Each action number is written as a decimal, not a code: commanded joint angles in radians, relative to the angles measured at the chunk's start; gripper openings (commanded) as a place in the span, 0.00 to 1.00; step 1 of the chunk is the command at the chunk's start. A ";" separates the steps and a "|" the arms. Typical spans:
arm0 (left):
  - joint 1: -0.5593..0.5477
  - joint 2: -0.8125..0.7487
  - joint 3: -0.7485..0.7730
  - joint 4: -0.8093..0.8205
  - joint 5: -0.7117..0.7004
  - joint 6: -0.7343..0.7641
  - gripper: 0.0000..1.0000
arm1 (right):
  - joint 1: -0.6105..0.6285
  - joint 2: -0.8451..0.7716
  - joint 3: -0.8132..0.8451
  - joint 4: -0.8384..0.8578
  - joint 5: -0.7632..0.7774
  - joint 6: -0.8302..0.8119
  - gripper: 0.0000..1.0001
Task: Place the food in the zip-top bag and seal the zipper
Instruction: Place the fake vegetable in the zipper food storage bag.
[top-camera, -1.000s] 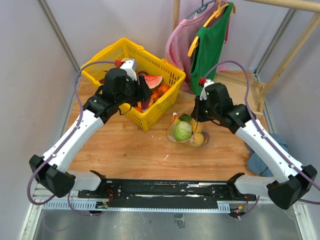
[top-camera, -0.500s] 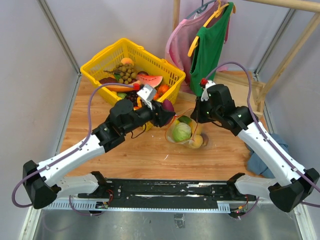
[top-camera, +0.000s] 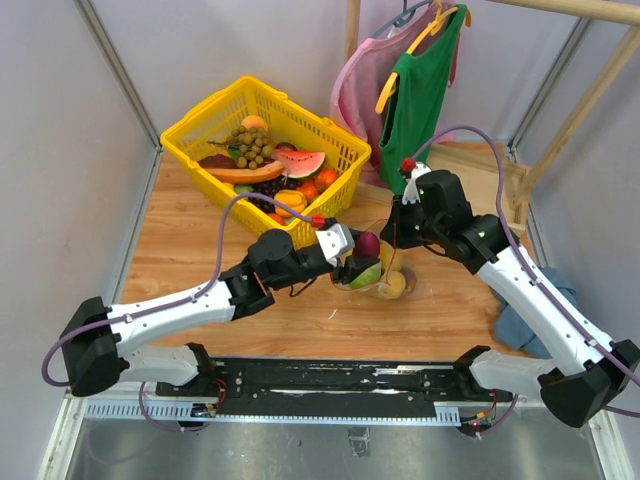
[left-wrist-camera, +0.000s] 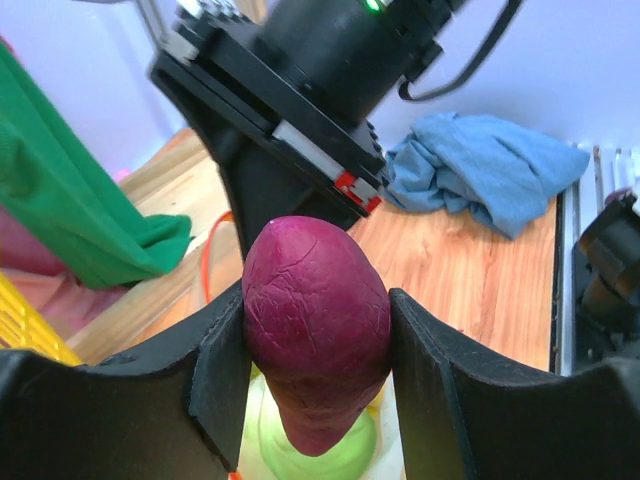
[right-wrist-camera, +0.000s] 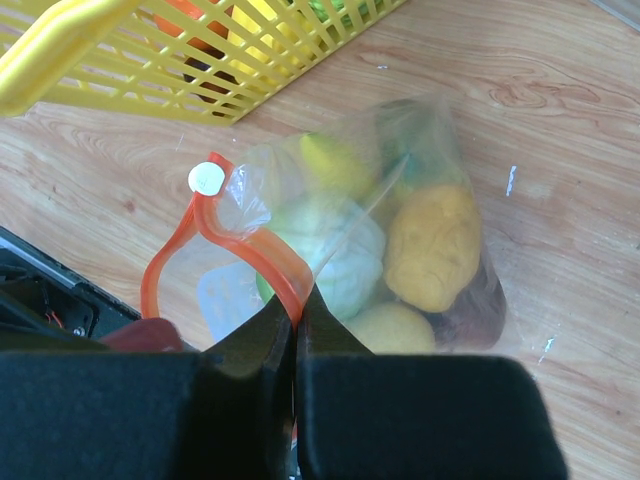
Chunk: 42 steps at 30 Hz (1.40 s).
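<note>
Step in hand: loading food, with the zipper not yet sealed. The left hand is partly open, its two fingers clamped on the sides of a purple sweet potato, which sits upright between them with its lower tip pointing down. In the top view the potato hangs just above the mouth of the zip-top bag, which stands on the wooden surface in front of the yellow basket. The right hand is pressed together, pinching the red-orange zipper at one edge and holding the mouth up as an open loop; a small white round tab sits on the strip. Already inside the bag are a green cabbage and yellowish fruits; the lowest ones are too blurred to name. More food is in the basket. The next move likely calls for lowering the potato through the loop and then spreading the fingers. The opening looks narrow and the bag is soft, so the potato could catch the strip or push the bag over. The right hand's pinch should hold until the potato is in. After that comes either more food or pressing the zipper closed along its length. A blue cloth lies off to the side, well apart.
</note>
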 joint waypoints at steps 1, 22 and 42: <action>-0.022 0.044 -0.020 0.099 0.045 0.160 0.07 | -0.014 -0.031 -0.002 0.036 -0.028 0.015 0.01; -0.036 0.154 0.032 -0.013 -0.350 -0.732 0.10 | -0.014 -0.059 -0.033 0.071 -0.005 0.077 0.01; -0.038 0.264 0.187 -0.349 -0.539 -1.077 0.70 | -0.015 -0.086 -0.124 0.122 -0.076 0.123 0.01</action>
